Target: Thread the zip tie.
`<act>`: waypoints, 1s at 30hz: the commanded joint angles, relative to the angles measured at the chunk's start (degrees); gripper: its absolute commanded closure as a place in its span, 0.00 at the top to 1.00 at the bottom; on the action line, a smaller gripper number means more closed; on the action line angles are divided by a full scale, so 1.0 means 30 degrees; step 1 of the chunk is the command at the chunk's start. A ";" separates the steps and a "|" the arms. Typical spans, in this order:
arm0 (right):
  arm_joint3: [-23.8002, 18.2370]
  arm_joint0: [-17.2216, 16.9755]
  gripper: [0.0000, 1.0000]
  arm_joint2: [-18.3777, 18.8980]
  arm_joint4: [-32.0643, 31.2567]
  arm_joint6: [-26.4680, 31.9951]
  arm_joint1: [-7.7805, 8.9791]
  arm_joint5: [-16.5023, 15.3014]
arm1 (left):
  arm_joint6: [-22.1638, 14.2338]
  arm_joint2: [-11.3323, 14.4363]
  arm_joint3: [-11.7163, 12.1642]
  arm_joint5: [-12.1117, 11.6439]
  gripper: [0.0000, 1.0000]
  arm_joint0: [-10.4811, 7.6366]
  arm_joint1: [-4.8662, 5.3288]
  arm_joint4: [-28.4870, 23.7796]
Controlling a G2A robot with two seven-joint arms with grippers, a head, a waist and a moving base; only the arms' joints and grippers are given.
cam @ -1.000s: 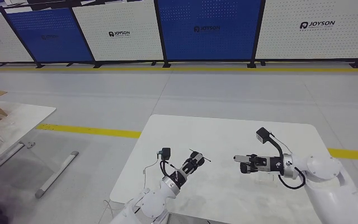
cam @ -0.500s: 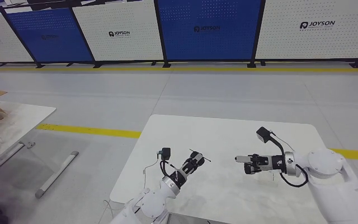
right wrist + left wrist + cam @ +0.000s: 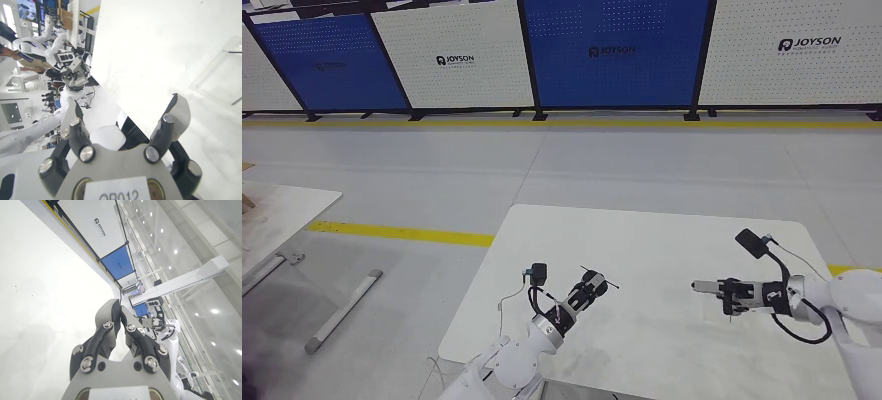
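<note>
A thin black zip tie (image 3: 613, 285) sticks out on both sides of my left gripper (image 3: 594, 284), which is shut on it above the near left part of the white table (image 3: 662, 240). In the left wrist view the pads (image 3: 115, 311) of the left gripper (image 3: 120, 310) press together. My right gripper (image 3: 700, 286) hovers over the right half of the table, pointing toward the left one with a wide gap between them. The right wrist view shows the right gripper (image 3: 126, 106) open with nothing between its fingers, and the left gripper (image 3: 75, 70) far off.
The table's near edge (image 3: 482, 350) lies close under the left arm. A second table (image 3: 282, 215) stands on the floor at far left. Blue and white panels (image 3: 612, 50) line the back of the room.
My right arm has drawn back to the right, widening the gap to the left gripper. The left arm and the zip tie have kept still.
</note>
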 commanded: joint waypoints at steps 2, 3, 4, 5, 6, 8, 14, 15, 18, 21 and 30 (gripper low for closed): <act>0.0299 0.0503 1.00 -0.0290 -0.0637 -0.0001 0.0266 0.0347 | 0.0000 0.0000 0.0000 0.0000 0.00 0.0000 0.0000 0.0000; 0.0299 0.0503 1.00 -0.0290 -0.0637 -0.0001 0.0266 0.0347 | 0.0000 0.0000 0.0000 0.0000 0.00 0.0000 0.0000 0.0000; 0.0299 0.0503 1.00 -0.0290 -0.0637 -0.0001 0.0266 0.0347 | 0.0000 0.0000 0.0000 0.0000 0.00 0.0000 0.0000 0.0000; 0.0299 0.0503 1.00 -0.0290 -0.0637 -0.0001 0.0266 0.0347 | 0.0000 0.0000 0.0000 0.0000 0.00 0.0000 0.0000 0.0000; 0.0299 0.0503 1.00 -0.0290 -0.0637 -0.0001 0.0266 0.0347 | 0.0000 0.0000 0.0000 0.0000 0.00 0.0000 0.0000 0.0000; 0.0299 0.0503 1.00 -0.0290 -0.0637 -0.0001 0.0266 0.0347 | 0.0000 0.0000 0.0000 0.0000 0.00 0.0000 0.0000 0.0000; 0.0388 0.0370 1.00 -0.0288 -0.0760 -0.0080 0.0317 0.0164 | 0.0000 0.0000 0.0000 0.0000 0.00 0.0000 0.0000 0.0000; 0.0499 0.0418 1.00 -0.0055 -0.0891 -0.0124 0.0384 0.0509 | 0.0000 0.0000 0.0000 0.0000 0.00 0.0000 0.0000 0.0000; 0.0455 0.0579 1.00 -0.0125 -0.1345 -0.0001 0.0609 0.0919 | 0.0000 0.0000 0.0000 0.0000 0.00 0.0000 0.0000 0.0000; 0.1134 0.1376 1.00 -0.1061 -0.1218 -0.0001 0.0963 0.1315 | 0.0000 0.0000 0.0000 0.0000 0.00 0.0000 0.0000 0.0000; 0.4100 0.4322 1.00 -0.4180 -0.1124 -0.0001 0.1311 0.3516 | 0.0000 0.0000 0.0000 0.0000 0.00 0.0000 0.0000 0.0000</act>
